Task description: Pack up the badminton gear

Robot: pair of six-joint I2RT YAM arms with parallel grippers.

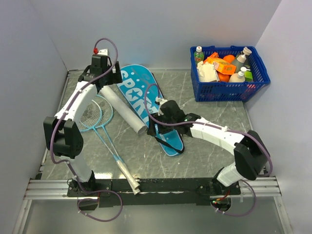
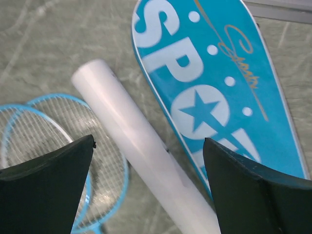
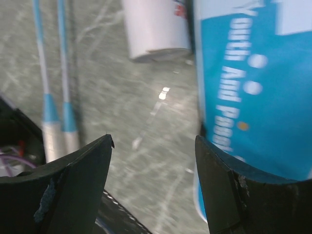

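Note:
The teal bag lettered SPORT (image 1: 141, 97) lies flat mid-table, also in the left wrist view (image 2: 214, 87) and the right wrist view (image 3: 253, 87). A white tube (image 1: 126, 108) lies slanted along its left edge (image 2: 141, 146) (image 3: 155, 27). Two light-blue rackets (image 1: 97, 117) lie crossed to the left (image 2: 48, 126), their shafts (image 3: 48, 73) running toward the near edge. My left gripper (image 1: 108, 79) (image 2: 148, 141) is open above the tube's far end, holding nothing. My right gripper (image 1: 155, 127) (image 3: 153, 139) is open and empty over the bag's near left edge. No shuttlecock shows.
A blue plastic basket (image 1: 228, 90) of bottles and packets stands at the back right. Grey walls close the left, back and right sides. The racket handles (image 1: 127, 176) reach the metal rail at the near edge.

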